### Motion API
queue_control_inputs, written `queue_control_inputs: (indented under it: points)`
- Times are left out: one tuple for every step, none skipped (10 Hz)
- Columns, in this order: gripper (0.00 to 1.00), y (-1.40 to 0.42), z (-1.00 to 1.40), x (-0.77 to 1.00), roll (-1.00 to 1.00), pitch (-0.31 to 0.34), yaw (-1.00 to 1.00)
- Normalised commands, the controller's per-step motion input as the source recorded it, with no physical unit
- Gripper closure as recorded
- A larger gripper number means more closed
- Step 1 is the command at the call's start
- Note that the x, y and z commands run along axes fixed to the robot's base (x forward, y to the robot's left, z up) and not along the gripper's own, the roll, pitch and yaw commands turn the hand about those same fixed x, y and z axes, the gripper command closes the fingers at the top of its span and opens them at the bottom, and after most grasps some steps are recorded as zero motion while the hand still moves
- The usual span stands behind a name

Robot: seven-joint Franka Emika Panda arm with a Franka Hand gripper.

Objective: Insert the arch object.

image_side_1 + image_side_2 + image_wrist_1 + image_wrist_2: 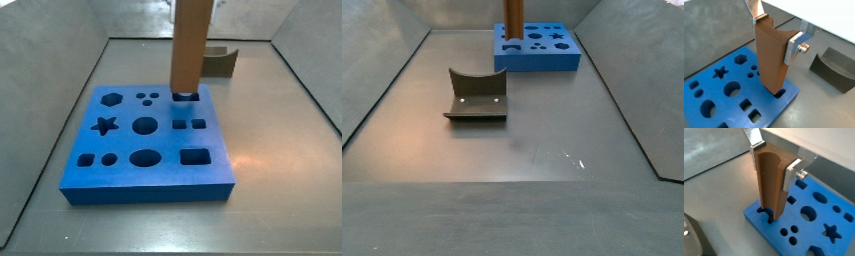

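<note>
The arch object is a tall, narrow brown block, standing upright. My gripper is shut on its upper end, silver fingers on two sides. Its lower end hovers just above a hole at a corner of the blue board. Another wrist view shows the block, my gripper and the board. In a side view the block rises above the board's far edge; the tips of the gripper's fingers show at the top edge there. Another side view shows the block above the board.
The blue board has several holes of different shapes: star, hexagon, circles, squares. A squat dark grey piece with a scooped top lies on the grey floor apart from the board; it also shows in other views. Grey walls surround the floor.
</note>
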Motion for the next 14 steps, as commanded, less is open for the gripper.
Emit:
queue_control_inputs:
  points:
    - [1.00, 0.00, -0.37, 0.27, 0.15, 0.077, 0.20]
    - [1.00, 0.01, -0.28, 0.11, 0.11, 0.003, -0.06]
    - [1.00, 0.05, -0.13, 0.02, 0.01, 0.000, -0.18]
    - [1.00, 0.05, -0.09, 0.02, 0.01, 0.000, -0.21]
    - [1.00, 0.06, -0.11, 0.00, 0.02, 0.000, -0.23]
    - [1.00, 0.05, -0.14, -0.05, 0.01, -0.057, -0.23]
    - [1.00, 0.04, -0.24, 0.00, 0.00, -0.043, -0.19]
    - [1.00, 0.00, -0.40, 0.02, 0.00, -0.066, -0.11]
    - [1.00, 0.00, -0.56, 0.04, 0.00, -0.159, -0.09]
    - [1.00, 0.00, -0.54, 0.06, 0.00, -0.159, -0.11]
    - [1.00, 0.00, -0.29, 0.05, 0.00, -0.094, -0.17]
    - [1.00, 0.00, -0.17, 0.04, 0.00, -0.057, -0.16]
    - [1.00, 0.00, -0.17, 0.02, 0.00, -0.059, -0.15]
    - [1.00, 0.00, -0.20, 0.03, 0.00, -0.061, -0.15]
